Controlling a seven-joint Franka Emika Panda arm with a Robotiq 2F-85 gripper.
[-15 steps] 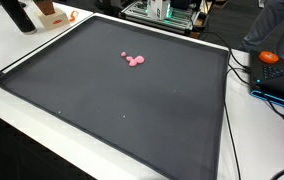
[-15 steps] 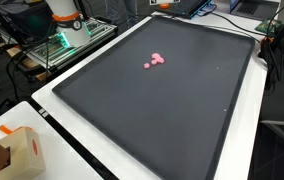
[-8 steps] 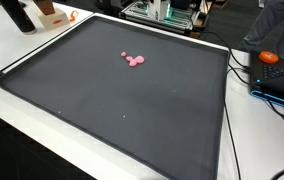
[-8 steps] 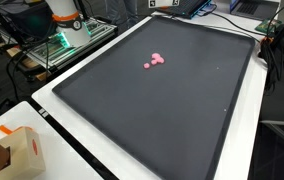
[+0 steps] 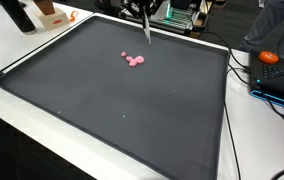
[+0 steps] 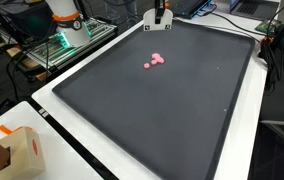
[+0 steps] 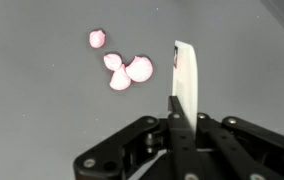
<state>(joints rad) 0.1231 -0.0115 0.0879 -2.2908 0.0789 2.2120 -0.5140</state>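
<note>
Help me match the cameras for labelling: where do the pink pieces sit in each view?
Exterior view: pink pieces in the upper middle, on the black mat.
Exterior view: pink pieces in the upper middle, slightly right of centre.
Wrist view: pink pieces in the upper part, just left of centre.
Shared landmark: the black mat.

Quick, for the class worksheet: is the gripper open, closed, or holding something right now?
Gripper: closed on a white blade, which stands beside the pink pieces, apart from them.
</note>
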